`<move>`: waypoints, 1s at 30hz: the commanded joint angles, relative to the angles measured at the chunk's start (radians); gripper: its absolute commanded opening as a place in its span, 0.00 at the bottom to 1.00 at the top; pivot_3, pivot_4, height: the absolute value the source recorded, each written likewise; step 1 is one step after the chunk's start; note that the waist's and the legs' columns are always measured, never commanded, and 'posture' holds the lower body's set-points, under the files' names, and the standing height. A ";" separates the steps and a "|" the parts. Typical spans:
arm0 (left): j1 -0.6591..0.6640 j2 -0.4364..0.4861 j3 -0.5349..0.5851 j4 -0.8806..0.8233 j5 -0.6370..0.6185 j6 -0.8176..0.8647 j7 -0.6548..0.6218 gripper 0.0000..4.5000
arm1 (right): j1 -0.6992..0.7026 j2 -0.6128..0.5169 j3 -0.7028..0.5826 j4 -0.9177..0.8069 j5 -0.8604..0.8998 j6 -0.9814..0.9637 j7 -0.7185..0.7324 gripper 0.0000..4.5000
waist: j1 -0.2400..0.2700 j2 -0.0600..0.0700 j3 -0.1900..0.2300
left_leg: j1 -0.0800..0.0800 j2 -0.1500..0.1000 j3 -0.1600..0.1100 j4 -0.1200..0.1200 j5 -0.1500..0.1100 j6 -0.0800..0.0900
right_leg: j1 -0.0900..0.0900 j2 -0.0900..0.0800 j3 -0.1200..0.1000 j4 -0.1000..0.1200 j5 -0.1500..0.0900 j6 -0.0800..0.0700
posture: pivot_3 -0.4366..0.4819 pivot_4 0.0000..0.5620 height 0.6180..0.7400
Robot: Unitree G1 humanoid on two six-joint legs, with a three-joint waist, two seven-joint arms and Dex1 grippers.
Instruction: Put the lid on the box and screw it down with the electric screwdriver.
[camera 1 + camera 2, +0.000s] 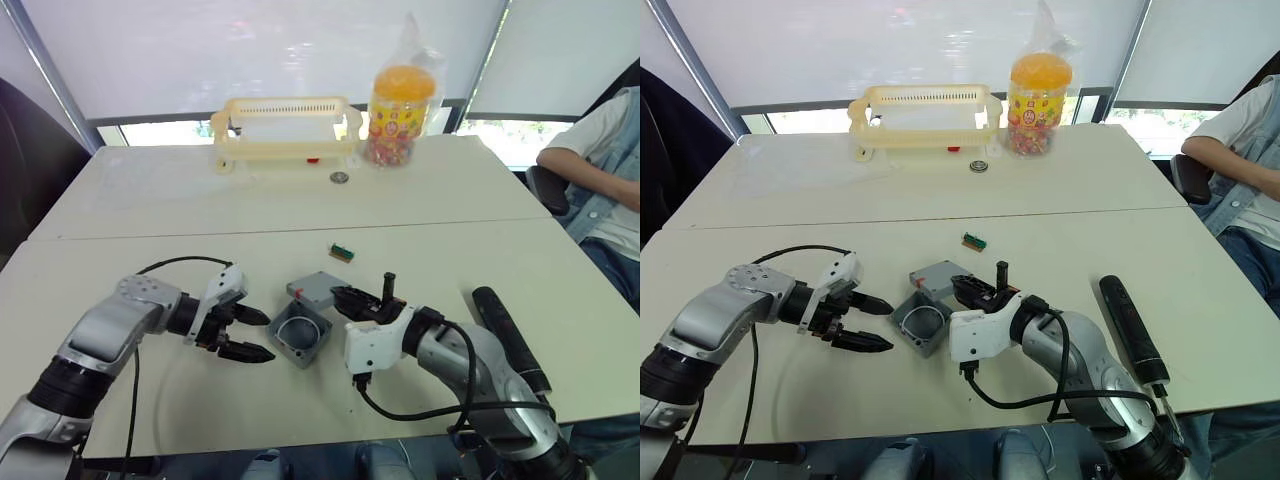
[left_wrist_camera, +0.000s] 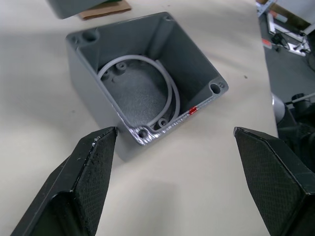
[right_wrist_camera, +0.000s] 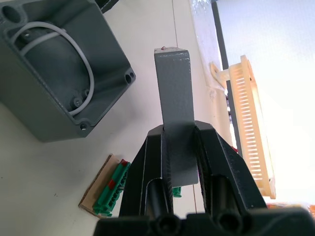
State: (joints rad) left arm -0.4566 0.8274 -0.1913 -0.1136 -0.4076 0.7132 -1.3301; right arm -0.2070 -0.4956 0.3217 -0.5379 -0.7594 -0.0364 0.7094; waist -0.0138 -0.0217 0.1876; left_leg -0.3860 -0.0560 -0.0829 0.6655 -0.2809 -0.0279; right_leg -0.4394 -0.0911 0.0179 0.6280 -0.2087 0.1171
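Your right gripper's (image 3: 179, 142) fingers are clamped on the lid (image 3: 175, 98), gripping it by one edge, while the left gripper's (image 2: 177, 162) fingers stand wide apart with nothing between them, pointing at the box (image 2: 142, 83). You are working on a pale cream table (image 1: 150, 200) made of two tops with a seam running across, set before bright shaded windows; a person (image 1: 600, 170) in a light shirt sits at the far right. The box (image 1: 300, 335) sits open near the table's middle, between your two grippers, and the lid (image 1: 312, 290) is just beyond it. The screwdriver (image 1: 510, 338) lies on the table to the right of your right arm, untouched. From the left wrist you can see inside the box: a pale round rim, screw holes in the corners and a small red mark on one wall. The right wrist shows a green-and-tan block (image 3: 110, 189) lying on the table beyond the lid. At the far edge stand a pale yellow slotted basket (image 1: 285, 128) and a jar (image 1: 402, 112) of colourful sweets with an orange top.
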 commanded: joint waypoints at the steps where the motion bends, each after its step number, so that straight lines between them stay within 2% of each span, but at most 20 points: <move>1: -0.022 0.021 0.046 0.019 -0.007 -0.004 0.016 0.86 | 0.041 -0.027 -0.023 -0.105 0.027 -0.054 -0.018 0.08 | 0.001 0.000 0.000 | 0.000 0.000 0.000 0.000 0.000 0.000 | 0.000 0.000 0.000 0.000 0.000 0.000 | 0.48 0.27 1.00; 8: -0.119 0.049 0.081 0.134 -0.027 0.015 -0.014 0.86 | 0.069 -0.031 -0.014 -0.125 0.036 -0.093 -0.023 0.08 | 0.000 0.000 0.000 | 0.000 0.000 0.000 0.000 0.000 0.000 | 0.000 0.000 0.000 0.000 0.000 0.000 | 0.48 0.27 1.00; 17: -0.239 0.045 0.077 0.308 0.018 -0.028 -0.019 0.86 | 0.053 0.012 0.039 -0.076 -0.008 -0.123 -0.049 0.08 | -0.001 0.000 0.000 | 0.000 0.000 0.000 0.000 0.000 0.000 | 0.000 0.001 0.000 0.000 0.000 0.000 | 0.48 0.27 1.00; 30: -0.288 -0.027 0.072 0.311 0.012 -0.002 0.027 0.86 | 0.053 0.035 0.081 -0.022 -0.050 -0.141 -0.075 0.08 | -0.001 0.000 0.000 | 0.000 0.000 0.000 0.000 0.000 0.000 | 0.000 0.001 0.000 0.000 0.000 0.000 | 0.48 0.27 1.00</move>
State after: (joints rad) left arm -0.7185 0.8015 -0.1354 0.2250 -0.3920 0.7114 -1.3069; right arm -0.1448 -0.4716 0.3981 -0.5425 -0.8086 -0.1620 0.6550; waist -0.0147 -0.0218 0.1876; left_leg -0.3856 -0.0560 -0.0828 0.6656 -0.2809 -0.0279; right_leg -0.4394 -0.0902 0.0180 0.6284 -0.2088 0.1171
